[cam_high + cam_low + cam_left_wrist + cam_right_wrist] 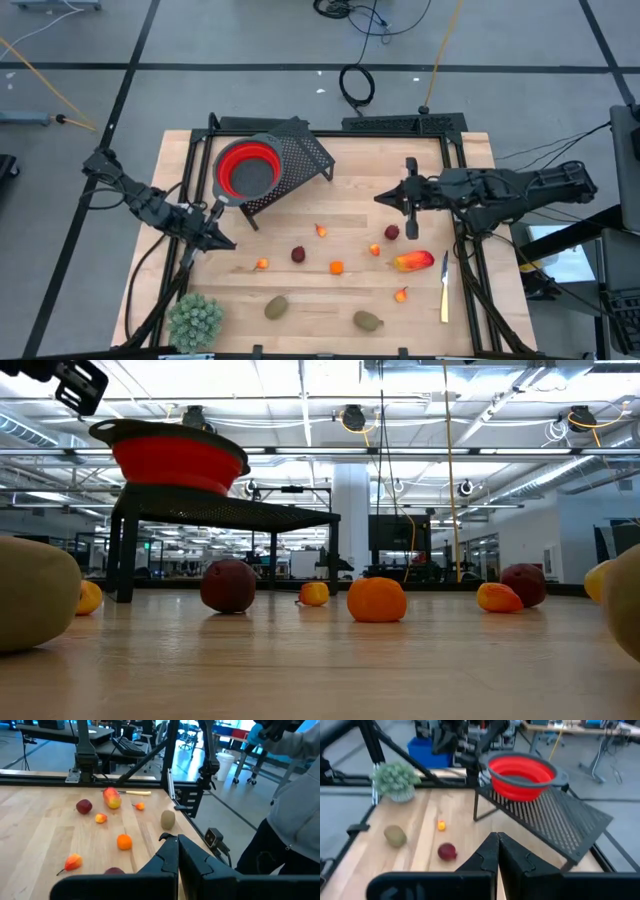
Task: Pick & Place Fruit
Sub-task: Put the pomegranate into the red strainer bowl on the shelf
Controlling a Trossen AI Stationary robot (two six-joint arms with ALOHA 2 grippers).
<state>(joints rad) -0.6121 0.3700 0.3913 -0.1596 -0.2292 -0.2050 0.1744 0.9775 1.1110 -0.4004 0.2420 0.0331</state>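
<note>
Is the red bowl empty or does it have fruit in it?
Empty. From above, the red bowl shows only its bare red inside, and the fruit lies scattered on the table.

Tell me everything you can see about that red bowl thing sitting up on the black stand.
The red bowl looks like a collapsible colander: stepped red walls that look rubbery, under a dark grey rim with a short handle tab on each side. It sits upright and looks empty, no fruit showing inside. It rests on a black perforated metal rack with thin legs, raised above the wooden table near its far left corner. Only the rack touches it; the left gripper is nearby, clear of it.
</note>
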